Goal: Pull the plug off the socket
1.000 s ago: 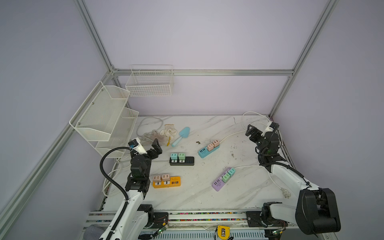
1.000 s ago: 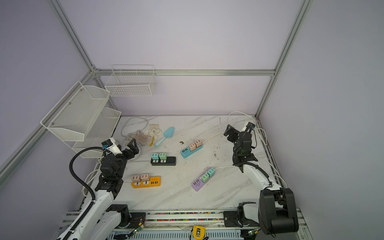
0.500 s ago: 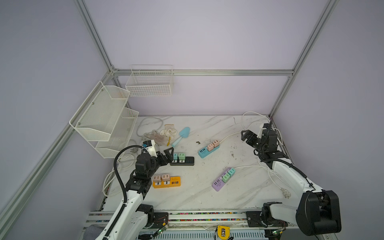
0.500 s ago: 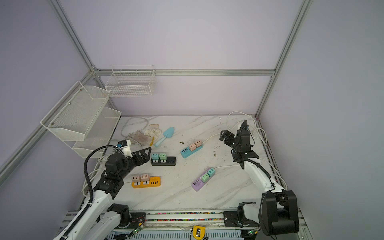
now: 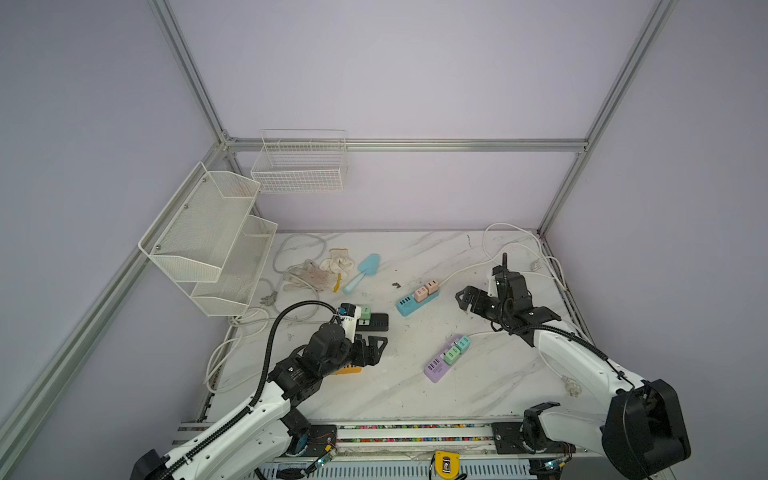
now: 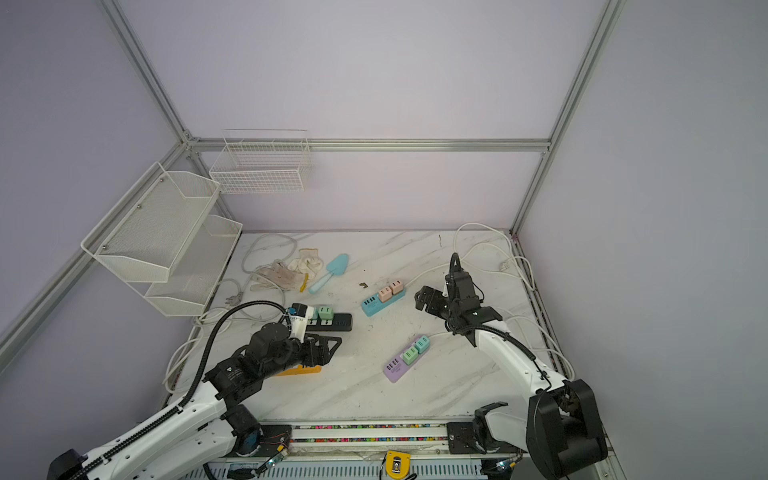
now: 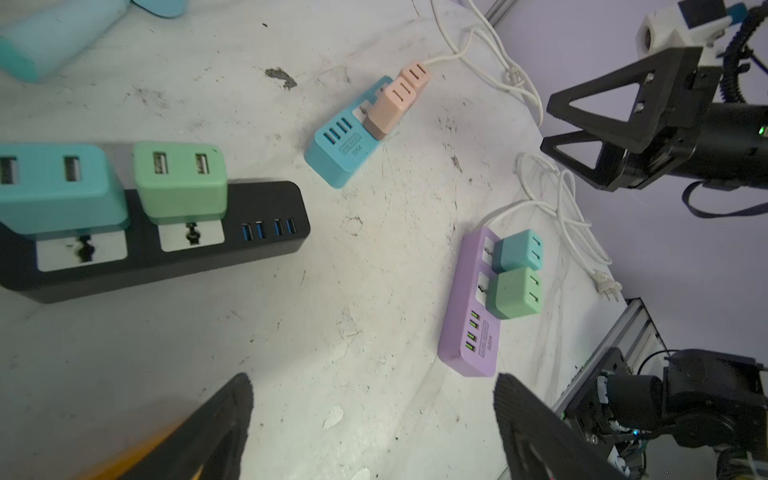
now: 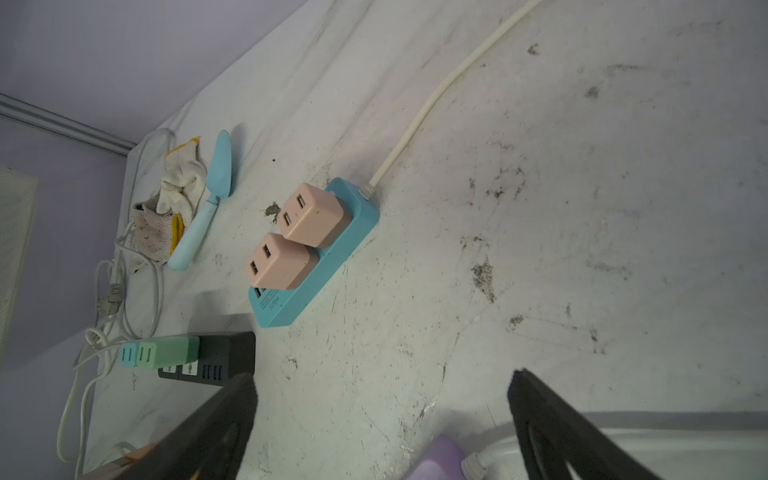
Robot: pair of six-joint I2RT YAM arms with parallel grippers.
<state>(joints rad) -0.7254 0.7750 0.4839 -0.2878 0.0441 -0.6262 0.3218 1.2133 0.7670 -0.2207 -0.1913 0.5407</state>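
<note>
Left hand [image 5: 379,351] spread near black socket strip [image 5: 376,322] lying left-to-right.

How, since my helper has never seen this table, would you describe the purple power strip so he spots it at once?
On the white marble table, look at the front half, toward the right arm. The purple power strip lies there at an angle, holding a teal plug and a green plug. Colour sets it apart: the black strip carries similar plugs, the blue strip pink ones.
</note>
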